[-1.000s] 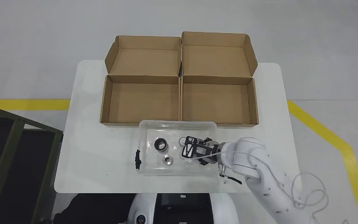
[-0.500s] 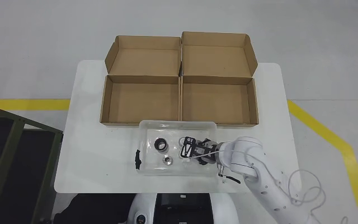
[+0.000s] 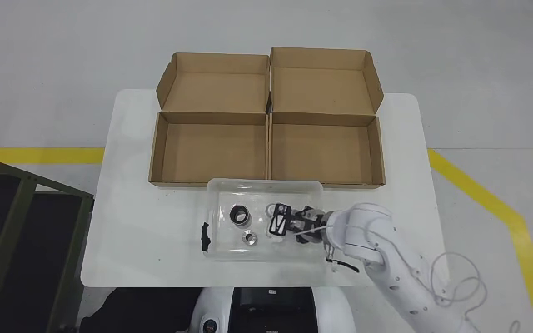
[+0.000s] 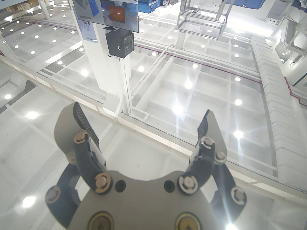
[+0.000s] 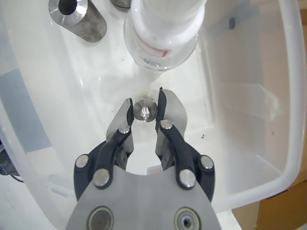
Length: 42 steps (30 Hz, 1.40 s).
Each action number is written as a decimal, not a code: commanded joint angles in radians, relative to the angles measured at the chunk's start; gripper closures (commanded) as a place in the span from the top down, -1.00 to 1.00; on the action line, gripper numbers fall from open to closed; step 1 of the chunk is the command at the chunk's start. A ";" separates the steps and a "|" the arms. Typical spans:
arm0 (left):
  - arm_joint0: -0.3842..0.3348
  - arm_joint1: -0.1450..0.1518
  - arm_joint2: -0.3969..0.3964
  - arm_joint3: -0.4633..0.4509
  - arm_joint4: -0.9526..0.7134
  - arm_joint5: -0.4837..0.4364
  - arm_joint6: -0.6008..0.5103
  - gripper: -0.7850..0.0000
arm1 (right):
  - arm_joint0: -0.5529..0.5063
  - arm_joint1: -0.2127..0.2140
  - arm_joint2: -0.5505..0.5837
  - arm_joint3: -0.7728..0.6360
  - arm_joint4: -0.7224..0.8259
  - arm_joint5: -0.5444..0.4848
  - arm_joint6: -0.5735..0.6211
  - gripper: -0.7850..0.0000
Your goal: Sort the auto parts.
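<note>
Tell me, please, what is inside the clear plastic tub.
Two metal sleeves, a white part in a clear bag, and a small metal piece gripped by the right gripper. The white part hides the floor beneath it.

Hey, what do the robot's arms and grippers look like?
The right arm is glossy white with rounded segments, and a thin pale cable loops beside it. The right gripper and left gripper match: a grey metal base, black linkages with round rivets, and two silvery fingers with ribbed black pads.
</note>
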State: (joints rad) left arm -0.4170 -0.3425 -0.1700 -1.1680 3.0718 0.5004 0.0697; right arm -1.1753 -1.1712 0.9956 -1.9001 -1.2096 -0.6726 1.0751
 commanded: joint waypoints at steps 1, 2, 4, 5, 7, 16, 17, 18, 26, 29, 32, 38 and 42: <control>0.000 0.000 0.000 0.000 0.000 0.000 0.000 1.00 | -0.004 0.003 0.001 -0.023 -0.002 -0.004 0.010 -1.00; 0.000 0.000 0.000 0.000 0.000 0.000 0.000 1.00 | -0.008 0.005 0.003 -0.035 0.000 -0.003 0.015 -1.00; 0.000 0.000 0.000 0.000 0.000 0.000 0.000 1.00 | -0.015 0.008 0.008 -0.067 -0.002 -0.004 0.021 -1.00; 0.000 0.000 0.000 0.000 0.000 0.000 0.000 1.00 | -0.020 0.010 0.012 -0.082 -0.002 -0.004 0.025 -1.00; 0.000 0.000 0.000 0.000 0.000 0.000 0.000 1.00 | -0.030 0.015 0.018 -0.119 -0.009 -0.006 0.035 -1.00; 0.000 0.000 0.000 0.000 0.000 0.000 0.000 1.00 | -0.091 0.036 0.062 -0.292 -0.044 0.001 0.070 -1.00; 0.000 0.000 0.000 0.000 0.000 0.000 0.000 1.00 | -0.099 0.038 0.070 -0.308 -0.046 0.002 0.069 -1.00; 0.000 0.000 0.000 0.000 0.000 0.000 0.000 1.00 | -0.107 0.040 0.078 -0.322 -0.049 0.002 0.066 -1.00; 0.000 0.000 0.000 0.000 0.000 0.000 0.000 1.00 | -0.168 0.057 0.157 -0.363 -0.021 -0.010 -0.057 -1.00; 0.000 0.000 0.000 0.000 0.000 0.000 0.000 1.00 | -0.190 0.062 0.184 -0.368 -0.004 -0.014 -0.129 -1.00; 0.000 0.000 0.000 0.000 0.000 0.000 0.000 1.00 | -0.211 0.066 0.215 -0.376 0.005 -0.015 -0.209 -1.00; 0.000 0.000 0.000 0.000 0.000 0.000 0.000 1.00 | -0.235 0.070 0.255 -0.350 0.021 -0.024 -0.408 -1.00; 0.000 0.000 0.000 0.000 0.000 0.000 0.000 1.00 | -0.223 0.068 0.259 -0.289 0.043 -0.040 -0.571 -1.00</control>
State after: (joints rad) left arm -0.4170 -0.3425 -0.1700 -1.1680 3.0718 0.5004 0.0697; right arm -1.4019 -1.1024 1.2546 -2.2072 -1.1681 -0.7121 0.5503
